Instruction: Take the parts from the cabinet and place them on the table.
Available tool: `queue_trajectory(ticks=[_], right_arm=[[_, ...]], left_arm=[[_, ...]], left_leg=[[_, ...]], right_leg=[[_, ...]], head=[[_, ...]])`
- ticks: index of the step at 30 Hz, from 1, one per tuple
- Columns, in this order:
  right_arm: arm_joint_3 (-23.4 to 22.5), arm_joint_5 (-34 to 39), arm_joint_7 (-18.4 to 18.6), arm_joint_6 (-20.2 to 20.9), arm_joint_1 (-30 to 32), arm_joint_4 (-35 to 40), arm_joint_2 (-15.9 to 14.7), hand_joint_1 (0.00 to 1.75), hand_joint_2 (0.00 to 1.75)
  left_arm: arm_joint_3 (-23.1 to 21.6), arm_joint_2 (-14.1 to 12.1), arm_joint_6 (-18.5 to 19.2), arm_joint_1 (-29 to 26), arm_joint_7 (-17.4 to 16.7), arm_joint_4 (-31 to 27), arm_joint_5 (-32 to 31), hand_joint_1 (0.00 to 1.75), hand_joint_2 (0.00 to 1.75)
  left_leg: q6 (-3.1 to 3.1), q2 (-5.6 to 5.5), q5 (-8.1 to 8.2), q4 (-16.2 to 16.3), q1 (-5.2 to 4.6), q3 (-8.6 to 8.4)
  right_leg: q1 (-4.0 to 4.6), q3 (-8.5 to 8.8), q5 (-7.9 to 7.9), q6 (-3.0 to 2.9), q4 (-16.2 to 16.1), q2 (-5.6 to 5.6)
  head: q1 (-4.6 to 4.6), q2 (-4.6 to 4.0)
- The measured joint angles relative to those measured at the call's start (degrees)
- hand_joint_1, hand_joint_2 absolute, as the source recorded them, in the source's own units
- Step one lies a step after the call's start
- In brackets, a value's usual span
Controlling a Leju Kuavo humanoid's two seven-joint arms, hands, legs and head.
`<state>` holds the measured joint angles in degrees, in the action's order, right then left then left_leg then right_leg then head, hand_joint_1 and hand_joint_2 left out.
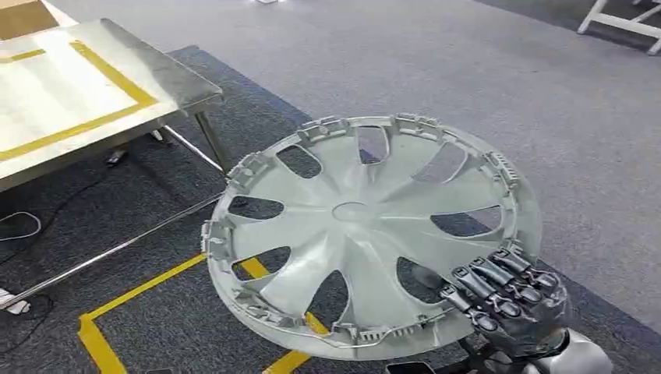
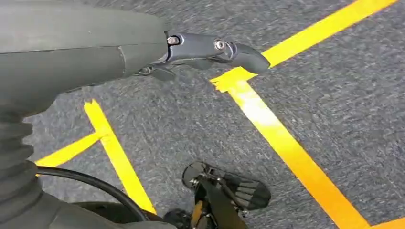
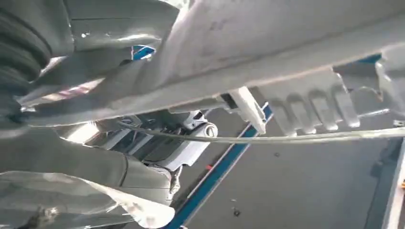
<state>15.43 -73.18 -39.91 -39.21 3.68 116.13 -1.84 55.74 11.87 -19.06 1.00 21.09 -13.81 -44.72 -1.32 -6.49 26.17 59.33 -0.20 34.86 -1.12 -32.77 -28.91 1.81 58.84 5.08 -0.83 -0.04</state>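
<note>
A large silver wheel cover (image 1: pixel 351 226) with several spoke openings and clips round its rim hangs tilted above the carpet, its inner side up. My right hand (image 1: pixel 507 300) grips its near right rim, dark fingers curled over the edge. In the right wrist view the cover's rim (image 3: pixel 286 43) and its wire ring run close across the picture, with my right hand (image 3: pixel 71 162) below it. My left hand (image 2: pixel 205 47) hangs above the floor, a finger stretched out, holding nothing. The steel table (image 1: pixel 156 70) with a yellow taped frame stands at the far left.
Yellow tape lines (image 1: pixel 132 292) mark the grey carpet under the cover. The table's leg and low crossbar (image 1: pixel 117 249) reach toward the middle. A cable (image 1: pixel 19 226) lies under the table at the left edge. A white frame (image 1: pixel 623 19) stands far right.
</note>
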Motion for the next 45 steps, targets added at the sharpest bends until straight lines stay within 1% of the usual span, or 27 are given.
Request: queue_trajectory(ticks=[2,3,5,7,9,11,12,13,14,18,20,21,23,24,25,27,28,29,33,34,35,36,38,39,41,43,45], right_arm=[[0.0,0.0,0.0,0.0,0.0,0.1,0.0,1.75,1.75],[0.0,0.0,0.0,0.0,0.0,0.1,0.0,1.75,1.75],[-0.1,0.1,0.0,0.0,0.0,0.3,0.0,1.75,1.75],[-0.1,0.2,0.0,0.0,0.2,0.4,0.0,1.75,1.75],[-0.1,0.4,0.0,0.0,0.2,0.4,0.0,1.75,1.75],[-0.2,0.8,0.0,0.0,0.1,0.4,0.0,1.75,1.75],[-0.2,1.0,0.0,0.0,0.0,0.4,0.0,1.75,1.75],[-0.2,1.0,0.0,0.0,-0.1,0.4,0.0,1.75,1.75],[-0.2,1.0,0.0,0.0,-0.2,0.4,0.0,1.75,1.75],[-0.2,0.9,0.0,0.0,-0.6,0.4,0.0,1.75,1.75],[-0.2,1.0,0.0,0.0,-0.9,0.4,0.0,1.75,1.75],[-0.2,1.0,0.0,0.0,-0.9,0.4,0.0,1.75,1.75],[-0.2,1.0,0.0,0.0,-0.8,0.3,0.0,1.75,1.75],[-0.1,1.0,0.0,0.0,-0.8,0.2,0.0,1.75,1.75],[-0.1,1.0,0.0,0.0,-0.7,0.2,0.0,1.75,1.75],[-0.1,1.0,0.0,0.0,-0.8,0.2,0.0,1.75,1.75],[-0.1,1.0,0.0,0.0,-0.8,0.2,0.0,1.75,1.75],[-0.1,1.1,0.0,0.0,-0.8,0.1,0.0,1.75,1.75],[-0.1,1.2,0.0,0.0,-0.8,0.2,0.0,1.75,1.75],[-0.1,1.2,0.0,0.0,-0.8,0.2,0.0,1.75,1.75],[-0.2,1.2,0.0,0.0,-0.8,0.2,0.0,1.75,1.75],[-0.2,1.3,0.0,0.0,-0.8,0.2,0.0,1.75,1.75],[-0.2,1.4,0.0,0.0,-0.7,0.2,0.0,1.75,1.75],[-0.2,1.4,0.0,0.0,-0.6,0.1,0.0,1.75,1.75],[-0.2,1.7,0.0,0.0,-0.5,-0.1,0.0,1.75,1.75],[-0.3,2.4,0.0,0.0,-0.5,-0.3,0.0,1.75,1.75],[-0.3,3.2,0.0,0.0,-0.6,-0.4,0.0,1.75,1.75]], left_arm=[[0.1,0.1,0.0,-0.3,0.0,0.0,0.0,0.0,1.75],[0.1,0.0,0.0,-0.4,0.0,0.0,0.0,0.0,1.75],[0.1,0.1,0.1,-0.3,0.2,0.0,0.1,0.0,1.75],[0.3,0.0,0.2,-0.1,0.4,0.0,0.1,0.0,1.75],[0.7,0.1,0.4,-0.1,0.6,0.0,0.1,0.0,1.75],[0.9,0.1,0.5,-0.2,0.8,0.0,0.1,0.0,1.75],[0.9,0.1,0.5,-0.3,0.9,0.0,0.0,0.0,1.75],[1.0,0.1,0.6,-0.3,0.9,0.0,0.0,0.0,1.75],[1.0,0.0,0.7,-0.2,0.9,0.0,0.0,0.0,1.75],[1.1,0.0,0.7,-0.2,0.4,0.0,-0.1,0.0,1.75],[1.2,0.0,0.6,-0.3,0.1,0.0,-0.2,0.0,1.75],[1.2,0.0,0.5,-0.2,-0.1,0.0,-0.4,0.0,1.75],[1.2,0.1,0.5,0.0,-0.2,0.0,-0.5,0.0,1.75],[1.2,0.1,0.5,0.0,-0.2,0.0,-0.5,0.0,1.75],[1.2,0.1,0.5,0.0,-0.2,0.0,-0.5,0.0,1.75],[1.2,0.1,0.5,0.0,-0.2,0.0,-0.5,0.0,1.75],[1.2,0.1,0.5,0.0,-0.2,0.0,-0.5,0.0,1.75],[1.2,0.2,0.5,0.1,-0.2,0.0,-0.6,0.0,1.75],[1.2,0.2,0.4,0.0,-0.2,0.0,-0.6,0.0,1.75],[1.2,0.1,0.4,-0.1,-0.2,0.0,-0.6,0.0,1.75],[1.2,0.2,0.4,-0.1,0.0,0.0,-0.7,0.0,1.75],[1.2,0.2,0.4,0.1,0.0,0.0,-0.7,0.0,1.75],[1.2,0.2,0.4,0.3,0.0,0.0,-1.0,0.0,1.75],[1.2,0.2,0.3,0.3,0.0,0.0,-1.2,0.0,1.75],[1.2,0.2,0.2,0.1,0.0,0.0,-1.2,0.0,1.75],[1.2,0.2,0.0,0.0,-0.2,0.0,-1.1,0.0,1.75],[1.2,0.1,0.2,0.1,0.0,0.0,-1.1,0.0,1.75]], left_leg=[[0.76,-1.27,-0.37,-0.3,0.41,0.11],[1.08,-1.96,-0.26,-0.2,0.11,0.18],[1.66,3.8,2.51,3.7,-0.17,1.71],[2.13,5.58,6.8,12.6,0.22,5.85],[2.45,5.81,7.69,17.1,0.45,8.05],[2.48,6.18,3.56,11.4,0.6,5.02],[2.29,7.08,0.9,5.9,0.56,2.12],[1.95,9.05,-0.7,1.2,0.4,-0.36],[1.66,10.88,0.5,-0.1,-0.53,-1.02],[0.15,8.45,0.13,-0.6,-0.43,-0.52],[-0.61,7.39,-0.2,-1.1,0.18,-1.0],[-0.87,6.81,-0.24,-1.1,0.23,-0.91],[-0.96,5.35,-0.21,-1.1,0.19,-0.92],[-0.96,4.57,-0.2,-1.0,0.19,-0.96],[-0.95,3.82,-0.18,-1.0,0.2,-1.02],[-0.77,2.13,-0.07,-0.8,0.29,-1.17],[-0.53,1.41,0.08,-0.7,0.35,-1.26],[-0.17,0.86,0.17,-0.5,0.07,-1.04],[1.26,-1.54,-0.37,-0.6,0.67,-0.23],[1.47,-0.91,0.09,-0.1,0.69,-0.14],[1.74,2.17,1.31,1.7,0.24,0.57],[2.03,4.06,3.39,5.4,0.31,2.35],[2.29,5.59,7.15,14.2,0.52,6.61],[2.34,5.8,7.73,17.0,0.57,7.98],[2.26,6.03,4.68,14.0,0.59,6.51],[1.78,7.02,-0.34,4.0,0.52,1.38],[1.26,7.63,0.1,-0.3,-0.04,-0.73]], right_leg=[[0.36,0.11,0.09,-0.42,-0.1,-1.02],[-0.22,0.42,0.33,-0.77,-0.7,-1.94],[-0.2,0.94,0.22,-1.45,-0.9,-3.72],[0.02,1.09,-0.01,-1.72,-0.9,-5.56],[0.04,1.2,-0.19,-1.71,-0.9,-7.2],[0.04,1.57,-0.48,-1.55,-0.9,-8.63],[0.04,1.92,-0.69,-1.43,-0.9,-9.26],[0.07,2.25,-0.9,-1.2,-0.9,-9.79],[0.54,2.29,-1.13,-0.83,-0.8,-10.28],[0.57,2.89,-1.48,0.28,-1.1,-12.51],[0.29,1.53,-3.74,0.77,1.6,-8.04],[0.21,-0.51,-5.79,0.84,5.8,-6.39],[0.22,-5.29,-8.97,1.0,14.8,-5.38],[0.23,-6.63,-8.79,1.01,16.6,-5.27],[0.21,-6.58,-7.23,0.98,15.6,-5.26],[0.0,-3.41,-1.66,0.88,7.4,-4.65],[-0.29,-0.99,0.98,0.87,1.8,-2.82],[-0.49,-0.31,-0.17,0.85,0.5,-0.12],[-0.09,0.59,-0.02,-0.38,-0.3,-1.88],[-0.52,0.93,0.21,-0.82,-0.8,-2.94],[-0.46,1.12,0.07,-1.16,-0.8,-3.51],[-0.34,1.18,-0.08,-1.49,-0.8,-4.39],[-0.09,1.27,-0.27,-1.71,-0.8,-6.08],[-0.04,1.33,-0.38,-1.74,-0.7,-6.91],[-0.01,1.69,-0.68,-1.69,-0.7,-8.42],[0.02,2.37,-1.07,-1.37,-0.7,-9.18],[0.41,1.88,-1.46,-0.78,-0.6,-9.96]], head=[[0.02,0.0],[-0.04,0.0],[-0.94,0.0],[-0.85,0.0],[-0.9,0.0],[-0.9,0.0],[-0.87,0.0],[-0.9,0.0],[-0.9,0.0],[-0.85,0.0],[-0.37,0.0],[-0.09,0.0],[-0.13,0.0],[-0.04,0.0],[-0.09,0.0],[-0.11,0.0],[-0.02,0.0],[-0.11,0.0],[-0.18,0.0],[-0.07,0.0],[-0.68,0.0],[-0.9,0.0],[-0.81,0.0],[-0.88,0.0],[-0.85,0.0],[-0.83,0.0],[-0.85,0.0]])
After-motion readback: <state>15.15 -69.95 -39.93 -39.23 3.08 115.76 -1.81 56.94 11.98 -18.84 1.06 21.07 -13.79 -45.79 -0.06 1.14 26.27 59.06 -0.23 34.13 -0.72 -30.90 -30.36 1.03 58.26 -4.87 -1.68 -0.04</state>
